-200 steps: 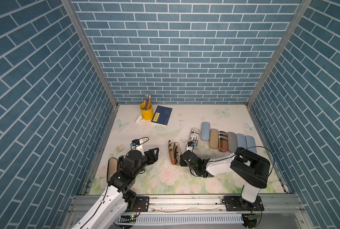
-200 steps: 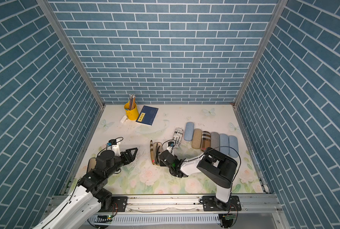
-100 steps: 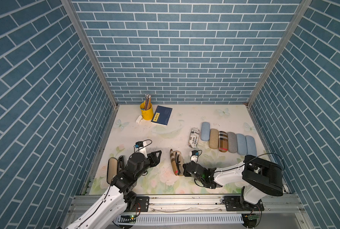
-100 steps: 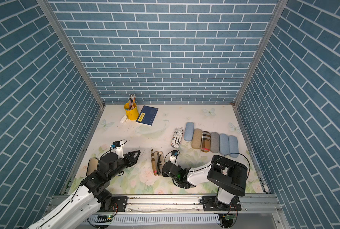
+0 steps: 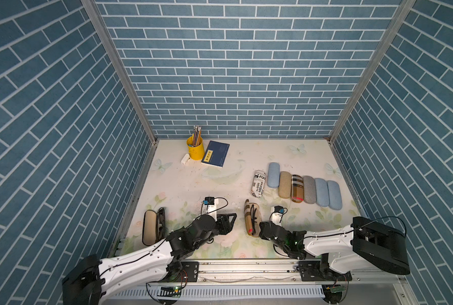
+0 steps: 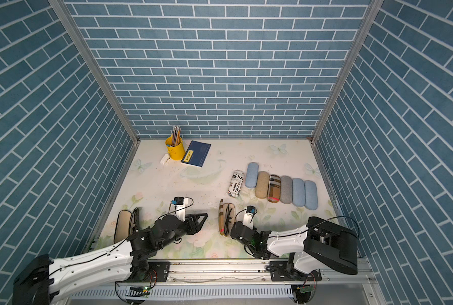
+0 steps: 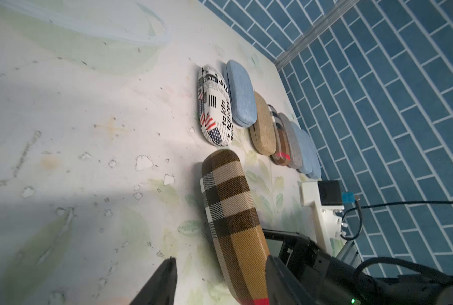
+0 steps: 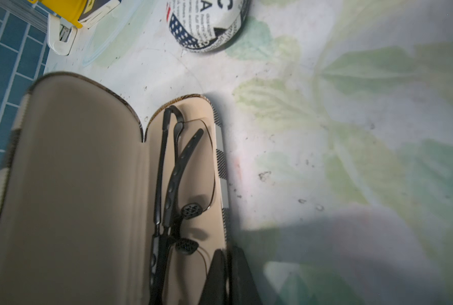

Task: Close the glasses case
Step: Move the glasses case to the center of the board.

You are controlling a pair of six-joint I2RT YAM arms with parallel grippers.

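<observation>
the plaid glasses case (image 5: 251,220) lies open on the flowery table (image 5: 193,184), right between the two grippers. its lid is tipped up on the side toward the left gripper (image 5: 231,219). the black glasses (image 8: 177,171) lie in the low half, on the side toward the right gripper (image 5: 260,230).

the right gripper is closed tight. it pinches the rim of the low half on the long side of the case nearest to it. in the right wrist view its dark fingers (image 8: 217,280) sit one on each side of that thin rim.

the left gripper is just beside the plaid back of the lid and does not touch it. its fingers stand apart and hold nothing. in the left wrist view one finger (image 7: 164,282) hangs over bare table.

farther out past the right gripper lies a newspaper case (image 5: 259,183). next to it is a row of closed cases (image 5: 307,188). back beside the left arm lies an open tan case (image 5: 150,228).
</observation>
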